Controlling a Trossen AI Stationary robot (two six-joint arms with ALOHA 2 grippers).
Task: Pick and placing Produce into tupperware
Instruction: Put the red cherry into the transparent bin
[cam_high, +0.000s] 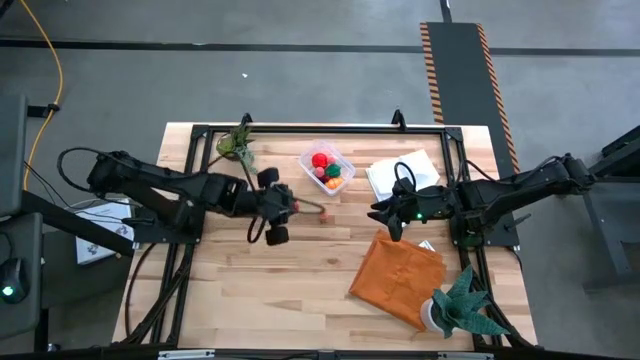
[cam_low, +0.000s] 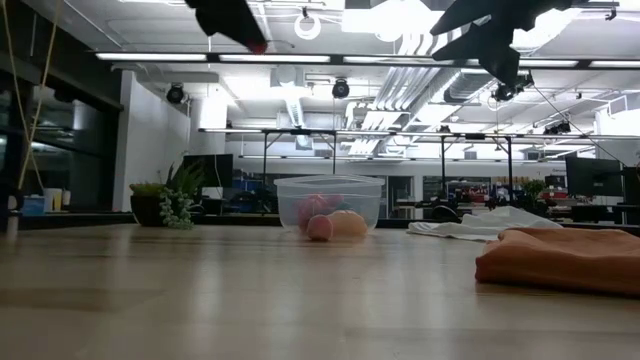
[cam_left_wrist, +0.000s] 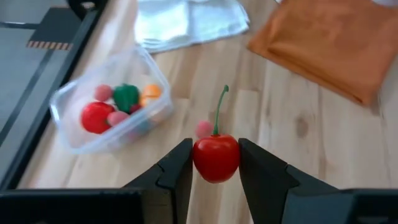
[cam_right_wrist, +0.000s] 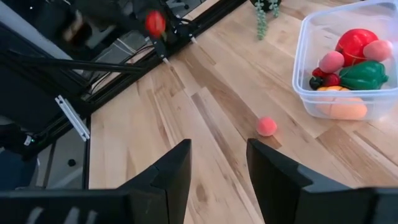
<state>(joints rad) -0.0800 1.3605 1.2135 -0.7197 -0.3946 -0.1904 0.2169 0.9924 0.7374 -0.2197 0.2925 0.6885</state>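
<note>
A red cherry (cam_left_wrist: 216, 158) with a green stem sits between the fingers of my left gripper (cam_high: 293, 207), high above the table near its middle. The tupperware (cam_high: 327, 167), a clear container, stands just beyond it and holds red, pink, green and orange produce (cam_left_wrist: 118, 106). A small pink ball (cam_right_wrist: 267, 126) rests on the wood in front of the container. My right gripper (cam_right_wrist: 217, 165) hovers open to the right of the ball, with nothing between its fingers. My left gripper pinches the cherry's round body by its two opposite sides (cam_left_wrist: 198, 160) between its two fingers. The fingers slant down toward the container. The cherry is lifted clear of the table (cam_low: 258, 46), its stem (cam_left_wrist: 219, 109) pointing away from the gripper.
A white cloth (cam_high: 403, 175) lies right of the container and an orange cloth (cam_high: 397, 278) nearer the front right. One potted plant (cam_high: 237, 145) stands at the far left, another (cam_high: 462, 305) at the near right corner. Bare wood (cam_high: 260, 280) lies at the front left.
</note>
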